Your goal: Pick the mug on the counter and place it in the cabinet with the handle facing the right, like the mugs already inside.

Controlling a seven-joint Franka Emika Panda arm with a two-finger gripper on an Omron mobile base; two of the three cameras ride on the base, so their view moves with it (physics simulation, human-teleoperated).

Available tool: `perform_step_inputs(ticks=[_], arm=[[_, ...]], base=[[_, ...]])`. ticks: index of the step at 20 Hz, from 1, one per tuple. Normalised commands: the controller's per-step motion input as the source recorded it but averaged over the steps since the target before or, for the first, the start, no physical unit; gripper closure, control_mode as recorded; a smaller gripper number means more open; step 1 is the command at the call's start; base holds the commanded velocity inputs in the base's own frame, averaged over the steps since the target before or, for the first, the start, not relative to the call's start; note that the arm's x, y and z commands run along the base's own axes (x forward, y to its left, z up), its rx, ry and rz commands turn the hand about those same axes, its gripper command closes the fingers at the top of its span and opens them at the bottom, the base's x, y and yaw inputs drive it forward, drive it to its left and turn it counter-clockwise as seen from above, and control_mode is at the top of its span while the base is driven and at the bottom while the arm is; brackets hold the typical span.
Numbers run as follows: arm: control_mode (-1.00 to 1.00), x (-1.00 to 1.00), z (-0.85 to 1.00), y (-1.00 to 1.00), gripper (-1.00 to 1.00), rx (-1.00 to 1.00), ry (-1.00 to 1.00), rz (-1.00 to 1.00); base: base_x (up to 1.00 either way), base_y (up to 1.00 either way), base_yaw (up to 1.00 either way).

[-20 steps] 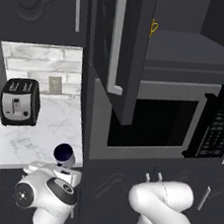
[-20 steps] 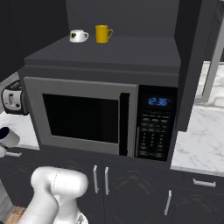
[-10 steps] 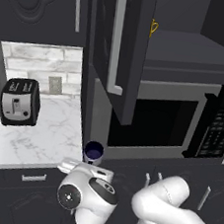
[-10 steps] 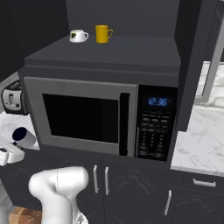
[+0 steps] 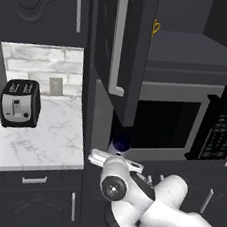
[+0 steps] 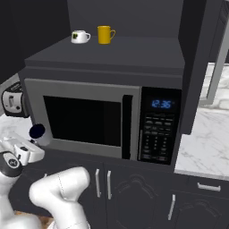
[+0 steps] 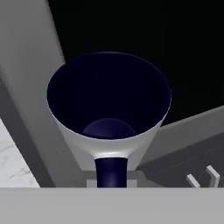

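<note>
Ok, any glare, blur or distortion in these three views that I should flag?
Left base view: soft and slightly blurry, no glare; the mug is hard to pick out against the dark microwave. Right base view: sharper, clock digits still fuzzy, flat even light. Hand view: the mug looms close, flared like a funnel by the lens, its inside nearly black.

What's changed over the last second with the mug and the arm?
The gripper has carried the mug rightward off the counter, so it now hangs in front of the microwave's lower left corner. The grip stayed shut on the mug. The toaster, the open cabinet door and the two shelf mugs have not moved.
</note>
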Motion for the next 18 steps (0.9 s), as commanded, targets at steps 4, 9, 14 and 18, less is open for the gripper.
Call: perform_step_inputs(ticks=[4, 9, 14, 18], arm=[[-1.00, 0.00, 0.71, -0.33, 1.00, 0.11, 0.00, 0.00], [-1.00, 0.00, 0.85, -0.23, 1.00, 0.13, 0.00, -0.01], [-1.00, 0.00, 0.75, -0.20, 1.00, 0.13, 0.00, -0.01], [-1.00, -0.01, 0.66, -0.36, 1.00, 0.12, 0.00, 0.00]], base=[[0.00, 0.00, 0.00], [0.00, 0.00, 0.00], [0.00, 0.00, 0.00], [0.00, 0.00, 0.00]])
